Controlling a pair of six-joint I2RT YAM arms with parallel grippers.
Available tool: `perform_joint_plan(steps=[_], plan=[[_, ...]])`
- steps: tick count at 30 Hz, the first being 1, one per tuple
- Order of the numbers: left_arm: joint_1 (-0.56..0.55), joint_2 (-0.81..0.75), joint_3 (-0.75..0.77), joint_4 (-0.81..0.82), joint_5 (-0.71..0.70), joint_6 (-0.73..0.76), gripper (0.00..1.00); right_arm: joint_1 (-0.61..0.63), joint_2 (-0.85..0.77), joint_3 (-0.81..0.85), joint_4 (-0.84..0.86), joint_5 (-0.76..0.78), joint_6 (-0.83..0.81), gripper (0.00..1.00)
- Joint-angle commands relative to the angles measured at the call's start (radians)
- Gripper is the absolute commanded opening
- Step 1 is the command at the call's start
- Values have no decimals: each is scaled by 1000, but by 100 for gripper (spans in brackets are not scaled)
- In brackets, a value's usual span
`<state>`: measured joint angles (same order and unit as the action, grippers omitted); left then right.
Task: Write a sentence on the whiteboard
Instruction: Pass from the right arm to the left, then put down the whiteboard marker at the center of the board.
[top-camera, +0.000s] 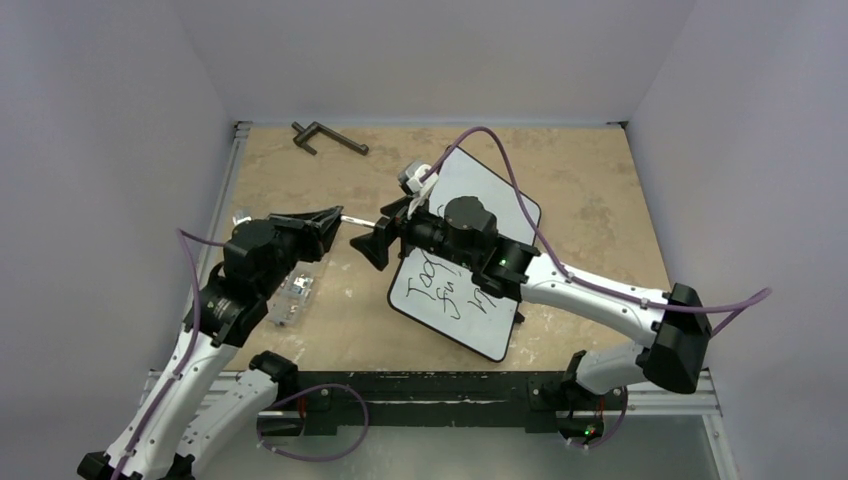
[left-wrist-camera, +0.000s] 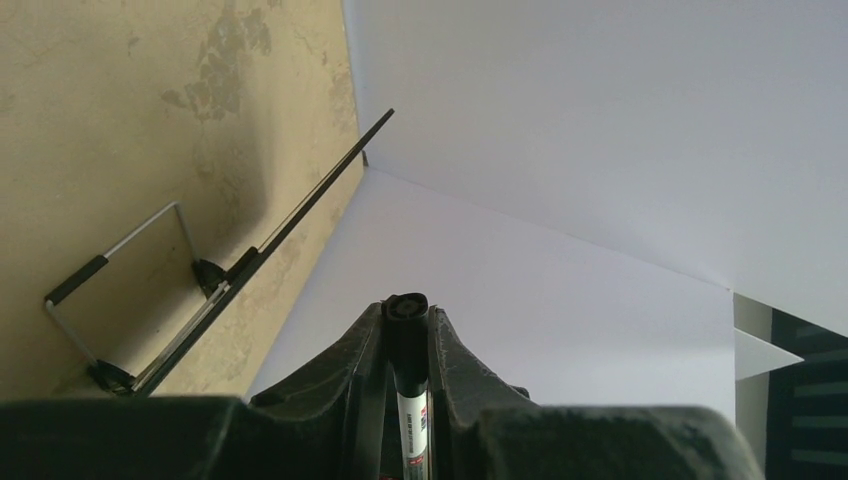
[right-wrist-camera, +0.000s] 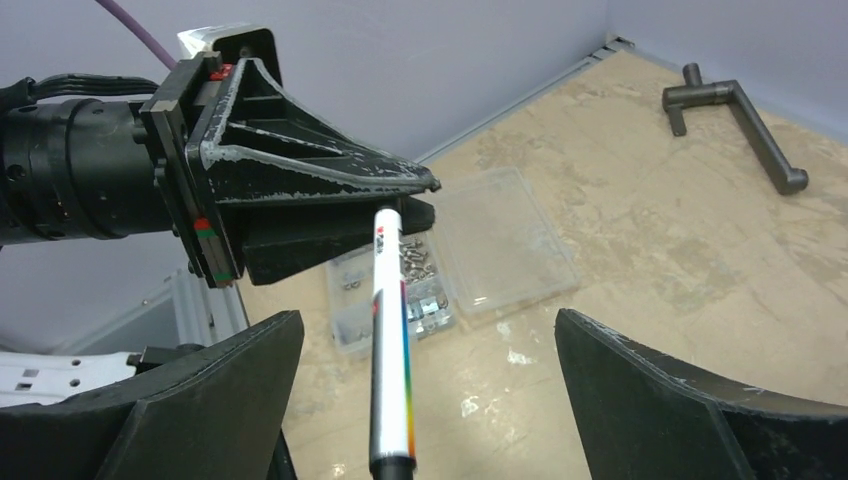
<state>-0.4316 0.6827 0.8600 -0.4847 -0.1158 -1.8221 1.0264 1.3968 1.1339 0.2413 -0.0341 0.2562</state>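
Tan, mottled table (top-camera: 590, 190) w/ plain white walls (top-camera: 100, 150) on three sides. The whiteboard (top-camera: 462, 180) sat about mid-table, skewed, long axis running roughly 12-to-6 o'clock. The sentence (top-camera: 455, 290) was mostly on the 6 o'clock half, in slanted black lines. The R arm covered part of it, so I couldn't read it whole. From the L wrist cam I saw the board's thin black rim (left-wrist-camera: 300, 215) edge-on and its wire stand.

At the board's 9 o'clock, the L gripper (top-camera: 338, 217) was clamped on a marker (top-camera: 358, 221). The barrel stuck out toward 3 o'clock, black end outermost. The R wrist cam showed the same marker (right-wrist-camera: 390, 340), white barrel w/ a rainbow stripe, pinched at the L gripper's (right-wrist-camera: 400, 200) tips. The R gripper (top-camera: 382, 230) faced it above the board's 9 o'clock edge, fingers (right-wrist-camera: 690, 400) spread wide. The marker's free end reached into that gap and touched neither finger, as far as I could see.

Clear box (top-camera: 295, 290) of screws (right-wrist-camera: 415, 265) at the board's 8 o'clock, under the L arm. Dark crank handle (top-camera: 330, 138) at 11 o'clock, near the far edge.
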Motion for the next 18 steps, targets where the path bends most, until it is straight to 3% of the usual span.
perform_joint_plan(steps=[1, 10, 18], plan=[[12, -35, 11, -29, -50, 59, 0, 1, -94, 70, -103, 63, -30, 99], [27, -35, 126, -226, -138, 340, 0, 1, -240, 89, -333, 173, -30, 99], [30, 58, 283, -393, -171, 724, 0, 1, -335, 53, -456, 304, -67, 99]])
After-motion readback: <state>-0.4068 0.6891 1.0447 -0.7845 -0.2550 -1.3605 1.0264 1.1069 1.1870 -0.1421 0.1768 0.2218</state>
